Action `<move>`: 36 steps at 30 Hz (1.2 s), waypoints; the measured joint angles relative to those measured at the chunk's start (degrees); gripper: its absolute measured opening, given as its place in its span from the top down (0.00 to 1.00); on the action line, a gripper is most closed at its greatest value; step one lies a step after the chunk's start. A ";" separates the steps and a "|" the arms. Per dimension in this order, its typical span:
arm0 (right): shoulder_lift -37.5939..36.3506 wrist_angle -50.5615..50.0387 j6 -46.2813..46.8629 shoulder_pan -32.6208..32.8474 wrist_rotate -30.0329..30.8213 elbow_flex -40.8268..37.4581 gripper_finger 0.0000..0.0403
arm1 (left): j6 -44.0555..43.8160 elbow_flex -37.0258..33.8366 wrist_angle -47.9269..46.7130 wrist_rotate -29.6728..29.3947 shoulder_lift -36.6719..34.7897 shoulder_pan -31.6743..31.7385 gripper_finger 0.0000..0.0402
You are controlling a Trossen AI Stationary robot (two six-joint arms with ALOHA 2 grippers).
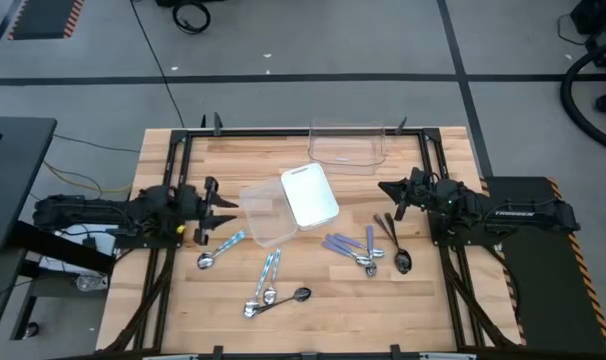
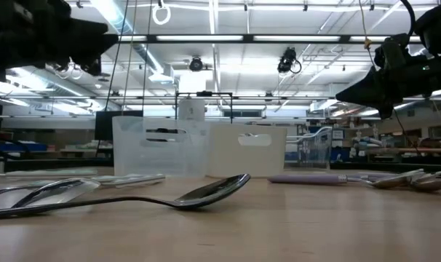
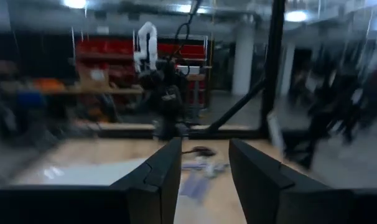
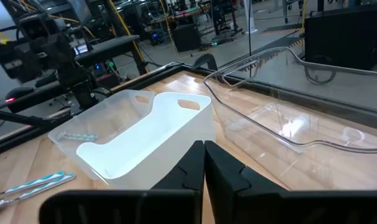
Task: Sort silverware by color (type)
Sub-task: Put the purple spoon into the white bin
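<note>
Left gripper [image 1: 226, 211]: jaws parted, holding nothing, above the wooden surface [image 1: 163, 300]. Blue-handled spoons [image 1: 220, 250] lie just beside it; more with a black spoon [image 1: 288, 297] farther off. White bin [image 1: 310, 195] between both grippers. Purple and dark spoons [image 1: 368, 250] near right gripper [image 1: 386, 188]: jaws closed, empty.

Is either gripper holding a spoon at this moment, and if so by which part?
Nothing is held. The left gripper hangs above the table with its jaws open and empty; the right gripper has its jaws shut on nothing. The spoons lie on the table.
</note>
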 joint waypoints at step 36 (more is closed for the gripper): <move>2.77 20.02 5.45 0.00 -5.59 0.32 0.95 | -15.45 0.00 3.46 -1.24 0.01 -2.64 0.65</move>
